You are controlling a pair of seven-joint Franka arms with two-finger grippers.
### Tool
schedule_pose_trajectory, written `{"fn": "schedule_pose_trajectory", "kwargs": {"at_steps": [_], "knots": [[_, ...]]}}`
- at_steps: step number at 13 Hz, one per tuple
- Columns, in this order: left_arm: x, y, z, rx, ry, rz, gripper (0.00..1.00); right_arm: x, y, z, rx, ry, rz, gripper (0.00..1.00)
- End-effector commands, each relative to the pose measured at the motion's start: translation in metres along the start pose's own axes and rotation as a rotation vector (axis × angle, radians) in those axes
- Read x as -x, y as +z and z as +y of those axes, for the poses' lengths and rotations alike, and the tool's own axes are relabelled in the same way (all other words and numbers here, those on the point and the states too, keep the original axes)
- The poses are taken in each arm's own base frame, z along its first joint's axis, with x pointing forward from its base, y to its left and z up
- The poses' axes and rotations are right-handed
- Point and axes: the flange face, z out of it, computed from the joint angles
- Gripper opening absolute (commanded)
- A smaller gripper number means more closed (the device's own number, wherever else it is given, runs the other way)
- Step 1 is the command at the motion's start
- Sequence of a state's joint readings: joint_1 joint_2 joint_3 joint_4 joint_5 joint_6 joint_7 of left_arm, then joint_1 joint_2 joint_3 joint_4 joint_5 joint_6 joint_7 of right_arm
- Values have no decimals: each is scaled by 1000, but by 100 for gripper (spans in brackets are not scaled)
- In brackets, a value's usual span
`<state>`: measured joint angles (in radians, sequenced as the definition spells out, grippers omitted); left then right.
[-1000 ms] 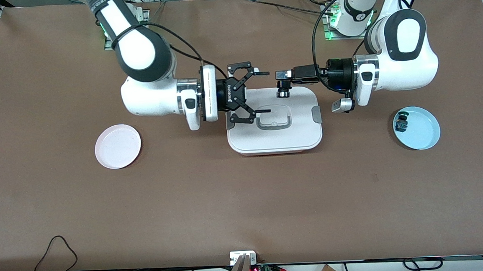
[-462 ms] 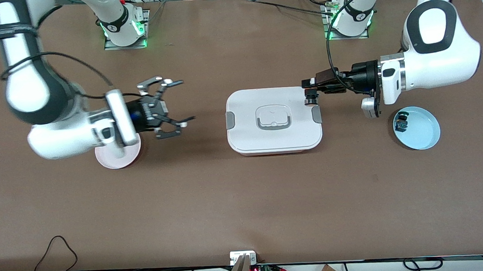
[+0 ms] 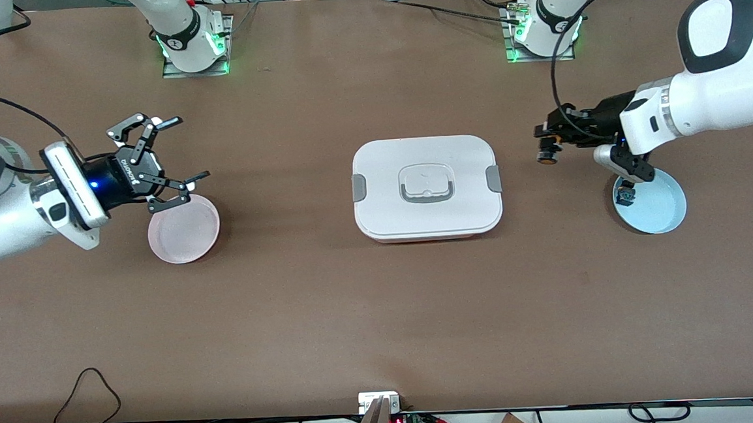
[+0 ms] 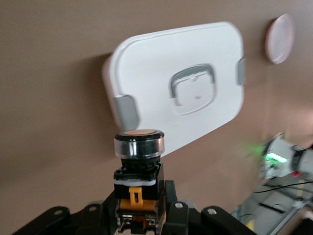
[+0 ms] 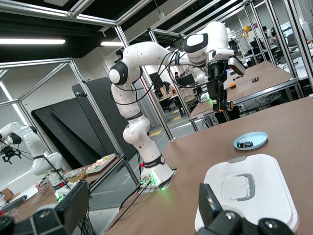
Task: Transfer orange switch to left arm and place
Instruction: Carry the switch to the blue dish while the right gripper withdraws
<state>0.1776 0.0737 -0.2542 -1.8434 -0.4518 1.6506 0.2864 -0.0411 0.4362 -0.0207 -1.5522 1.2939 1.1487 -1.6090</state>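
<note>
The orange switch (image 3: 548, 156) is clamped in my left gripper (image 3: 545, 141), up in the air over the bare table between the box (image 3: 426, 185) and the blue plate (image 3: 661, 210). The left wrist view shows the switch (image 4: 138, 166) upright between my left gripper's (image 4: 142, 208) black fingers, orange cap outward, with the box (image 4: 146, 63) ahead of it. My right gripper (image 3: 191, 148) is open and empty, over the table at the pink plate's (image 3: 184, 233) rim. In the right wrist view my right gripper (image 5: 142, 213) is spread wide, and the box (image 5: 264, 205) lies ahead.
A green-and-black small part (image 3: 625, 193) lies in the blue plate, toward the left arm's end. The pink plate holds nothing and sits toward the right arm's end. The white box stands mid-table between the two plates. Cables run along the table's near edge.
Both arms have drawn apart from over the box. My left gripper carried the switch off the box toward the blue plate. My right gripper swung, still open, to the pink plate.
</note>
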Motion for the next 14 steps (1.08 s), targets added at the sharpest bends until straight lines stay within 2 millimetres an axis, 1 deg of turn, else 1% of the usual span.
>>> {"fn": "schedule_pose_trajectory", "kwargs": {"at_steps": [1, 2, 3, 4, 5, 6, 7, 8, 9, 10, 12, 13, 14], "knots": [[4, -10, -20, -230, 140, -89, 0, -15, -18, -27, 47, 91, -139, 100], [3, -5, -32, -324, 195, -150, 0, -25, -33, -36, 100, 166, -240, 100], [3, -3, -42, -383, 233, -193, 0, -41, -46, -47, 166, 227, -347, 100], [2, 0, -52, -421, 279, -231, 0, -53, -56, -56, 223, 285, -424, 100], [0, 0, -63, -461, 332, -266, 0, -52, -69, -63, 281, 376, -489, 100], [-2, 1, -73, -510, 370, -300, 0, -53, -77, -76, 318, 432, -544, 100], [-2, 1, -89, -552, 412, -332, 0, -62, -84, -95, 396, 472, -607, 100], [-5, 3, -106, -553, 458, -346, 0, -72, -92, -109, 515, 540, -677, 100], [-8, 3, -121, -571, 501, -359, 0, -87, -97, -124, 657, 601, -725, 100], [-13, 5, -140, -627, 576, -394, 0, -97, -98, -137, 742, 636, -775, 100], [-14, 7, -185, -617, 699, -410, 0, -113, -89, -153, 858, 661, -899, 100], [-11, 10, -214, -611, 766, -395, 0, -120, -85, -162, 926, 714, -919, 100], [-9, 15, -240, -606, 855, -384, 0, -128, -75, -170, 983, 756, -930, 100]]}}
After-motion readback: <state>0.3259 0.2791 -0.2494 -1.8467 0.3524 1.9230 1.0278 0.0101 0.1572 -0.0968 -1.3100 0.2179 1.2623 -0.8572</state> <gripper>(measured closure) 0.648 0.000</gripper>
